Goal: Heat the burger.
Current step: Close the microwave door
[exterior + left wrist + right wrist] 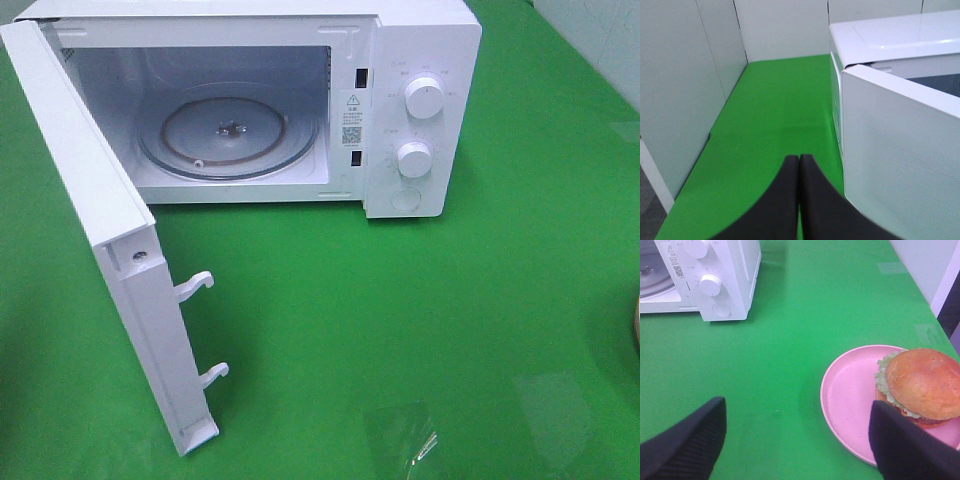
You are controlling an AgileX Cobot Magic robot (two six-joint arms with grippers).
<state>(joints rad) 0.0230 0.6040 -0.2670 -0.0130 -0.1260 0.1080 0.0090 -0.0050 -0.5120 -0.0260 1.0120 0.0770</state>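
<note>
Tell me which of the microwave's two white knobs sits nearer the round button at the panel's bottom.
The lower knob, directly above the round button. The upper knob sits higher on the control panel, farther from it.

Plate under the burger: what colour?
Pink, plain, no pattern. The plate shows best in the right wrist view, with the burger on it.

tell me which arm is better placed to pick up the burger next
Right. Its open gripper hangs near the burger on the pink plate; the left gripper is shut beside the microwave door.
</note>
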